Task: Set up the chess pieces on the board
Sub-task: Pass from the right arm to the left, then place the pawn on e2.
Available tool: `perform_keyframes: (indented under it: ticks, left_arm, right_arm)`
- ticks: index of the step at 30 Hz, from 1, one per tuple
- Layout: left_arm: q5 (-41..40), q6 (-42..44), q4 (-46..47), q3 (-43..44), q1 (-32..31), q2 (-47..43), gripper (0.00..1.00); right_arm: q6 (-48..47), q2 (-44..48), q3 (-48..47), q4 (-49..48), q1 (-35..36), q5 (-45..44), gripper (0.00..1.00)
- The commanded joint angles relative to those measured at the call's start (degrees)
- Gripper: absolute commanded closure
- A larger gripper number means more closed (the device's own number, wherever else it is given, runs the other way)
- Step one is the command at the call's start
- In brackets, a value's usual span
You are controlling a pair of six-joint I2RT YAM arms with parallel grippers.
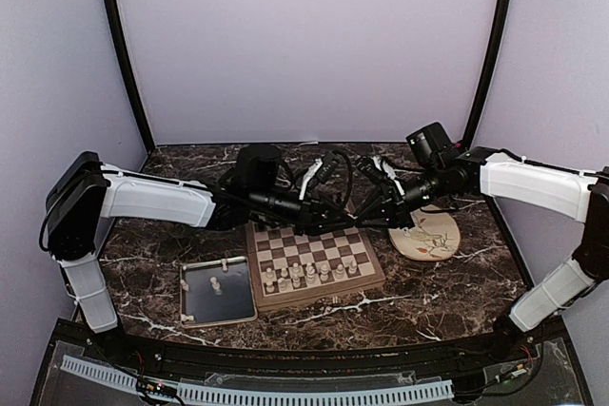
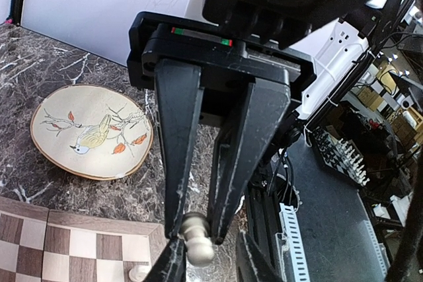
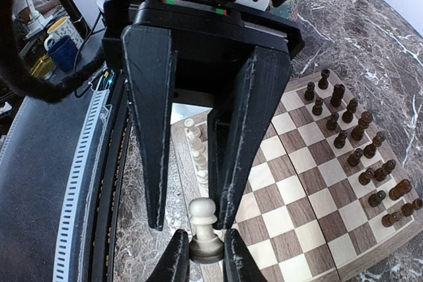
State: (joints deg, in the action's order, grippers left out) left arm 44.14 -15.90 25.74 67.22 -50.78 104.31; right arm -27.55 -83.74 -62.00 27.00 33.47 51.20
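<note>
A cream-white pawn (image 3: 205,239) hangs in the air between both grippers, above the board's (image 1: 366,278) far right corner. My left gripper (image 2: 196,232) is shut on the pawn's (image 2: 198,246) base. My right gripper (image 3: 193,226) faces it tip to tip. Its jaws straddle the pawn's head with a gap on one side, so it is open. More white pieces (image 1: 304,275) stand in the board's near rows. Dark brown pieces (image 3: 357,143) line the opposite side of the board (image 3: 317,189).
A grey metal tray (image 1: 195,306) holding a white piece (image 1: 215,284) lies left of the board. A round floral plate (image 1: 428,235) sits to its right. Marble tabletop surrounds them.
</note>
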Motion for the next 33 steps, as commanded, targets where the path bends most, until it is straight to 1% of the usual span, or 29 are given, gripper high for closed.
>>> perform_keyframes:
  ticks: [1, 4, 7, 14, 16, 17, 19, 21, 23, 25, 29, 33]
  left_arm:
    - [1.02, -0.89, 2.22, 1.74, -0.1, -0.07, 0.7]
    - [0.52, -0.88, 2.1, 1.77, -0.1, -0.14, 0.71]
    - [0.6, -0.81, 2.19, 1.75, -0.1, -0.07, 0.76]
    - [1.04, -0.54, 2.1, 1.84, -0.1, 0.11, 0.85]
    - [0.68, 0.36, 0.73, 2.28, -0.1, 0.04, 0.87]
    - [0.33, 1.4, -1.46, 2.78, -0.1, -0.1, 0.87]
    - [-1.12, 4.39, -7.39, 4.21, -0.1, -0.81, 0.87]
    - [-4.83, 8.79, -15.01, 6.05, -0.1, -1.79, 0.87]
    - [-7.92, 13.16, -21.97, 7.24, -0.1, -3.21, 0.87]
    - [-11.37, 18.23, -28.53, 8.53, -0.15, -3.94, 0.88]
    - [-19.65, 25.29, -41.32, 12.59, -0.55, -3.41, 0.88]
    - [-26.49, 29.87, -48.36, 16.58, -1.51, -1.23, 0.88]
  right_arm:
    - [-0.46, -0.01, 0.2, -0.49, -0.16, 0.05, 0.82]
    - [-0.41, -0.01, 0.15, -0.41, -0.09, 0.13, 0.82]
    - [-0.41, -0.08, 0.14, -0.37, -0.14, 0.17, 0.82]
    - [-0.64, -0.11, 0.15, -0.29, -0.14, -0.09, 0.82]
    - [-0.71, -0.06, 0.0, 0.05, -0.15, -0.44, 0.79]
    - [-1.06, 0.17, -0.39, 0.51, -0.22, -0.99, 0.76]
    - [-2.58, 1.22, -0.75, 2.26, -1.14, -1.64, 0.67]
    - [-3.08, 3.16, -0.61, 2.36, -3.17, -1.19, 0.6]
    - [-3.37, 5.43, -0.27, 2.47, -5.55, -0.22, 0.55]
    - [-3.69, 6.57, 0.29, 2.61, -8.33, 0.88, 0.53]
    - [-0.62, 7.45, 2.68, -1.7, -12.86, 0.88, 0.52]
    - [0.97, 7.28, 2.99, -3.58, -14.09, -2.28, 0.52]
